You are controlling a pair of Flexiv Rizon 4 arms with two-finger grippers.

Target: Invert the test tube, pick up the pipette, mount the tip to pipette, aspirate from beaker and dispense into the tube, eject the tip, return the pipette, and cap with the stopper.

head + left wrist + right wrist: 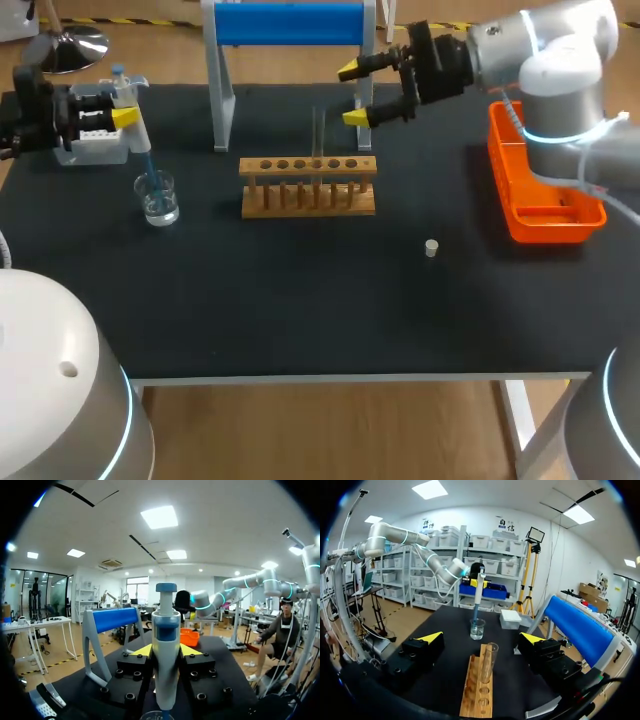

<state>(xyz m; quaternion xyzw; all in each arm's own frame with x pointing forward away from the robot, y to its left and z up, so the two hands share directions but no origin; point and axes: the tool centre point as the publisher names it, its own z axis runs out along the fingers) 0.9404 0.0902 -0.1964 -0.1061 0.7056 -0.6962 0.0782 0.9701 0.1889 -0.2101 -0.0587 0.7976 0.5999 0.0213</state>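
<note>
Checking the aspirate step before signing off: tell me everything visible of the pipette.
The pipette has a white body, a blue band and a blue plunger cap, with a bluish tip mounted. It stands roughly upright, clamped between the left gripper's fingers at the table's far left. Its tip reaches down into the clear beaker; how deep cannot be told.
</note>
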